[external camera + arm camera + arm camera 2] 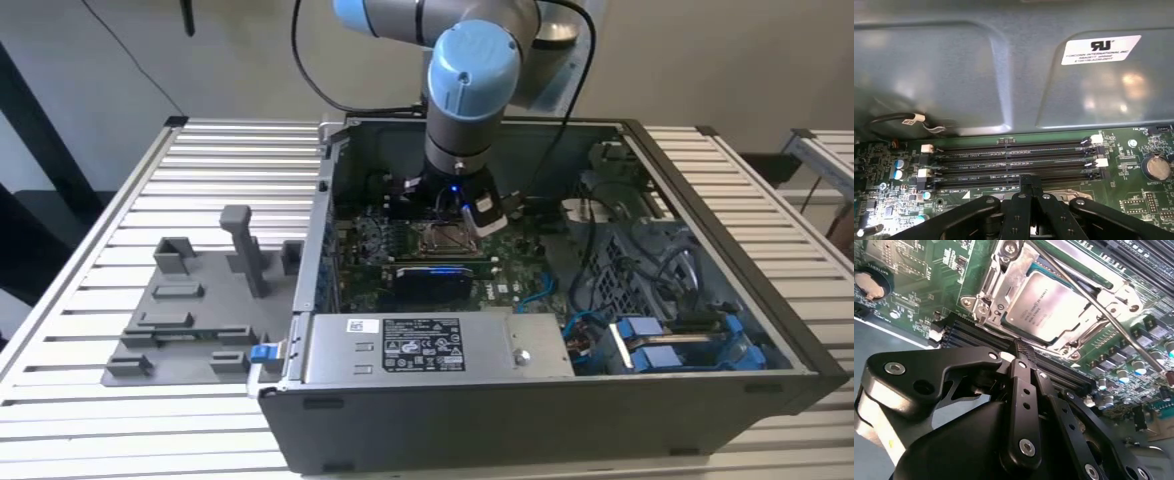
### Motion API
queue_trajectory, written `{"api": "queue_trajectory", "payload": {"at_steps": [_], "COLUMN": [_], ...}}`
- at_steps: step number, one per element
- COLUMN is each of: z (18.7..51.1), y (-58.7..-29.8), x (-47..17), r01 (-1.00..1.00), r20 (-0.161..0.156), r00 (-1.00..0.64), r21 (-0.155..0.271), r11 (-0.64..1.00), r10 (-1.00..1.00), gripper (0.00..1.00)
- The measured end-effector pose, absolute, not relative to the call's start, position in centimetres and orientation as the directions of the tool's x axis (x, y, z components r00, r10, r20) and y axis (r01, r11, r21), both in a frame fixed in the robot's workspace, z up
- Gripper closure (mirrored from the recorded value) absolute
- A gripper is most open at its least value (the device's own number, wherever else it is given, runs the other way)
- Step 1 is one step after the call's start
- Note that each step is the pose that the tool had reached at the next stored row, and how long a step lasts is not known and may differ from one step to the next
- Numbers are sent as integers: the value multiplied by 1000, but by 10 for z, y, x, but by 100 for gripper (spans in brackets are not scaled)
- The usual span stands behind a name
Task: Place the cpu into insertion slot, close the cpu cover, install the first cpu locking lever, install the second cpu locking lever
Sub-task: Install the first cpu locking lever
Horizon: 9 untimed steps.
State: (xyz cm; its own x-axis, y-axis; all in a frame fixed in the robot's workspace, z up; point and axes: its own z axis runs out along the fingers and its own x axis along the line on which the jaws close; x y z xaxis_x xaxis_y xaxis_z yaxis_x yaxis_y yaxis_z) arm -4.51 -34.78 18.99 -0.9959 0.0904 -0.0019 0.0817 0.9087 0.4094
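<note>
The cpu [1046,305], a silver-topped square chip, lies in the insertion slot [443,238] on the green board. The cpu cover [1008,276], a silver frame, lies flat around it, and the chip shows through its window. One thin metal locking lever crosses over the far side of the socket; it slants away past the capacitors. My gripper [1024,347] is shut with nothing between its black fingers. It hovers just beside the socket, over the dark memory slots [1014,160], with its tip [1030,181] close to the cover's edge. In the exterior view the gripper [447,205] hangs right above the socket.
The open computer case [534,400] surrounds the board, its grey wall [979,75] close behind the memory slots. A power supply [427,345] sits at the front, blue cables [667,340] at the exterior view's right. A grey fixture [200,300] stands on the slatted table outside.
</note>
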Motion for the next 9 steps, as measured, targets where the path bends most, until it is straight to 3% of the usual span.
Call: {"api": "queue_trajectory", "payload": {"at_steps": [9], "z": [188], "y": [-347], "x": [-40], "r01": [82], "r20": [-2], "r00": [-996], "r21": [410], "r11": [909], "r10": [90], "gripper": [89]}}
